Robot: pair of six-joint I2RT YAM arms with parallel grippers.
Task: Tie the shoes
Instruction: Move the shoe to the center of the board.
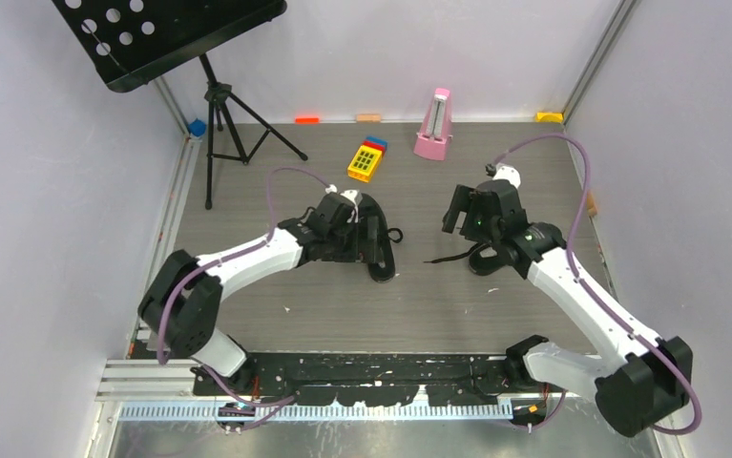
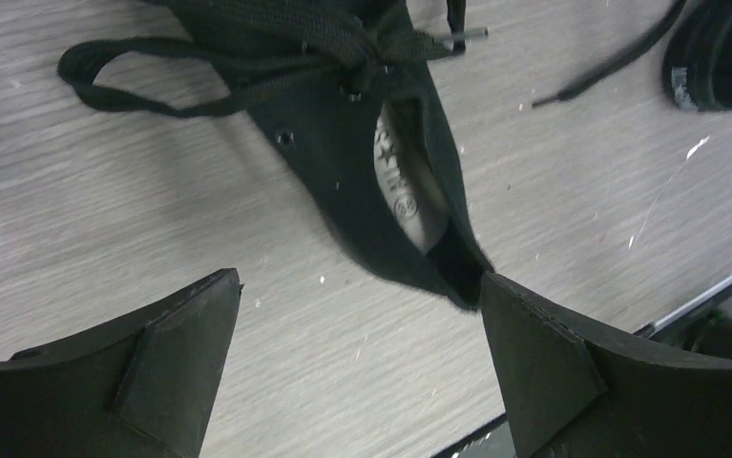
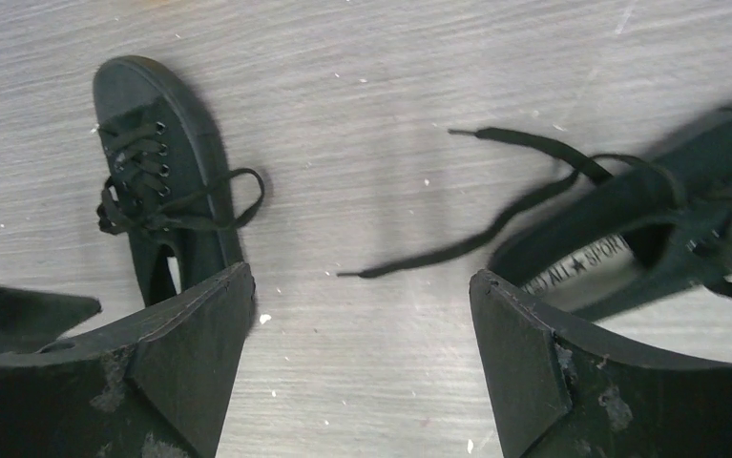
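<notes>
Two black canvas shoes lie on the grey wood-grain table. The left shoe (image 1: 382,256) sits under my left gripper (image 1: 369,234). In the left wrist view this shoe (image 2: 343,143) shows its grey insole (image 2: 405,186) and a lace loop (image 2: 104,81); my left gripper (image 2: 360,280) is open and empty just above its heel. The right shoe (image 1: 488,260) lies under my right gripper (image 1: 457,218). In the right wrist view the right shoe (image 3: 629,224) trails a loose lace (image 3: 476,239), the left shoe (image 3: 156,172) shows too, and my right gripper (image 3: 360,277) is open and empty above bare table between them.
A black music stand (image 1: 180,38) on a tripod stands at the back left. A pink metronome (image 1: 433,124) and a yellow keypad toy (image 1: 366,160) sit at the back. Small coloured blocks line the back wall (image 1: 306,119). White walls close in both sides.
</notes>
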